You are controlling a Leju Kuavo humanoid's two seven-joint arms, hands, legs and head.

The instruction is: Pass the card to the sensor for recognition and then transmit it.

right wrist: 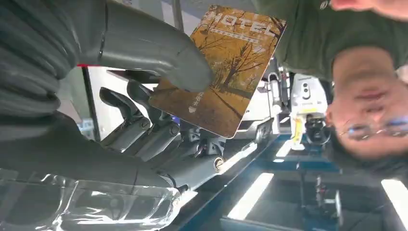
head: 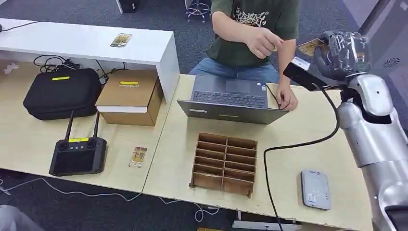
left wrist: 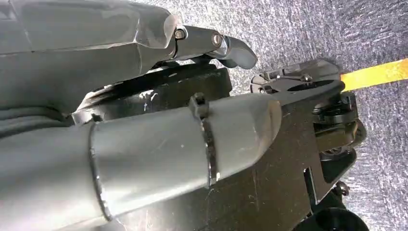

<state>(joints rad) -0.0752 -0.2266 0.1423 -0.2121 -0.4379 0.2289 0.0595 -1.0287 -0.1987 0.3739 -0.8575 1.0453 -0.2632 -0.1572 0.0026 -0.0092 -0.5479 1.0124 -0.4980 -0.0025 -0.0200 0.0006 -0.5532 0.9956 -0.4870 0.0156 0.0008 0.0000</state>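
My right hand (head: 344, 50) is raised at the far right, above the table's back edge. It pinches an orange hotel card (head: 312, 46) between thumb and fingers. The right wrist view shows the card (right wrist: 226, 72) close up, with the thumb (right wrist: 154, 48) pressed on its face and the dark fingers behind it. A person in a green shirt reaches a hand (head: 263, 42) toward the card, a short gap away. The grey card sensor (head: 315, 188) lies flat near the table's front right edge. My left hand (left wrist: 226, 45) hangs over carpet, holding nothing.
An open laptop (head: 231, 98) faces the person, whose other hand rests beside it. A cardboard divider tray (head: 224, 163) sits mid-table, with a black cable (head: 288, 147) beside it. A second card (head: 138, 157), a controller (head: 78, 155), a box (head: 130, 95) and a black case (head: 61, 92) lie left.
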